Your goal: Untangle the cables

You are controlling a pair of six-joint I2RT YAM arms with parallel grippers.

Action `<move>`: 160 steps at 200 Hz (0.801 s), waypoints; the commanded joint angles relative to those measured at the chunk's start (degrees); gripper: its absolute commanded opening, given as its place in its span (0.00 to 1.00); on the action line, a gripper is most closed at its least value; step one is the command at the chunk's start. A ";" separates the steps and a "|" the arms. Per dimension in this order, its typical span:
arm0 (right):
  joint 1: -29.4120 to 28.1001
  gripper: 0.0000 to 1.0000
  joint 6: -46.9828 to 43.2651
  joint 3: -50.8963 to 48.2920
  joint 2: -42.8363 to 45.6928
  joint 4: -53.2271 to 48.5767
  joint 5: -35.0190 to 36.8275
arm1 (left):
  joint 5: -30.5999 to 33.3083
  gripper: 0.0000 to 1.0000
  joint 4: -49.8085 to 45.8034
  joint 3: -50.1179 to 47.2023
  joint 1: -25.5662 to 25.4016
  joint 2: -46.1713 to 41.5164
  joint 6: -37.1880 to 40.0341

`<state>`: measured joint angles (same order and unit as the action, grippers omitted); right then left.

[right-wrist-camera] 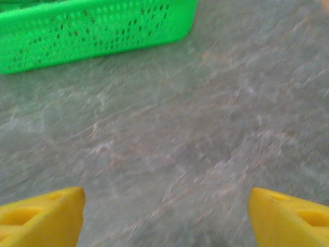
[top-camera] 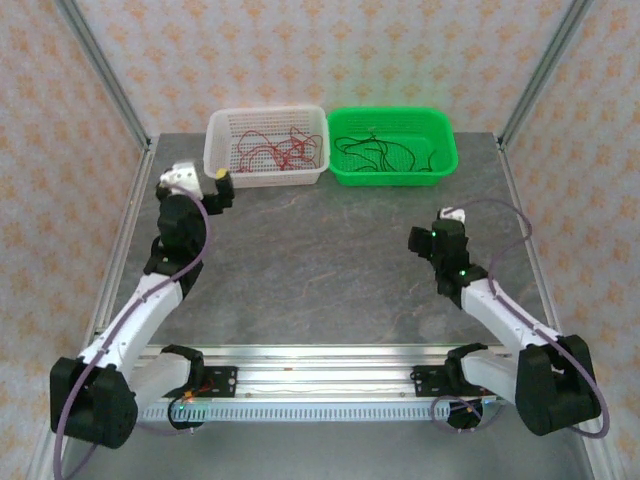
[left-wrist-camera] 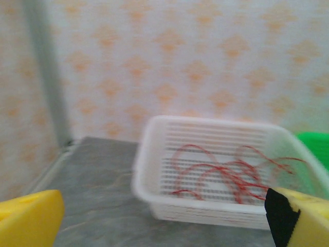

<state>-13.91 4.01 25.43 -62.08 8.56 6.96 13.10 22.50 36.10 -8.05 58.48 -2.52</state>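
Both wrist views are coming through blurred. The left claw [left-wrist-camera: 162,226] is showing just two yellow wedge fingers [left-wrist-camera: 28,221], cut off by the bottom corners and standing wide apart with nothing between them; the right-hand finger is carrying a black face. The right claw [right-wrist-camera: 164,206] is likewise gaping wide and empty over bare bench [top-camera: 320,270], its yellow tips clipped by the lower edge. The red wires [top-camera: 275,150] are lying in a loose heap of thin loops inside the white basket [top-camera: 265,112]. The black wires [top-camera: 380,150] are lying in the green basket [top-camera: 392,110]. Single strands are too fine to count, and I cannot tell whether any are knotted. In the right wrist view the green basket is running off the top and left edges, dark flecks showing through its slots. Both baskets are slotted plastic, rectangular with rounded corners, sitting side by side and touching at the far edge of the bench. The bench is a grey, marbled, matt slab. From above, the left claw is hovering just beside the white basket's near left corner, while the right claw is hanging well apart from the green basket. A broad bare stretch of bench is lying open between the arms and the baskets.
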 commanded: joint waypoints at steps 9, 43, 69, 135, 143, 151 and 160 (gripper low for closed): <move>1.46 0.85 -8.81 -10.28 -0.15 36.98 7.28 | 17.92 0.99 22.88 -16.03 0.98 2.68 -0.96; 6.71 0.85 -9.08 -20.35 -9.51 61.89 -1.81 | 17.74 0.99 51.08 -28.33 1.73 17.88 -1.73; 9.00 0.85 -9.63 -21.97 -14.05 70.38 -6.80 | 15.36 1.00 70.85 -32.86 1.73 26.43 1.55; 14.93 1.00 -6.49 -12.18 -24.83 61.61 -16.67 | 1.94 1.00 54.84 -24.82 6.56 29.43 -1.21; 14.49 1.00 -6.58 -12.53 -24.84 62.58 -15.75 | 1.94 1.00 57.36 -25.47 6.56 30.32 -0.65; 14.34 1.00 -6.48 -12.20 -24.65 61.55 -14.77 | 1.95 1.00 55.53 -25.00 6.56 29.53 -1.08; 13.92 1.00 -6.58 -12.33 -24.72 62.07 -13.99 | 1.97 1.00 54.60 -24.88 6.59 29.27 -1.25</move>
<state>0.73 -3.14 12.91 -87.26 71.70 -7.22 17.12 76.53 10.98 -2.09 87.92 -2.85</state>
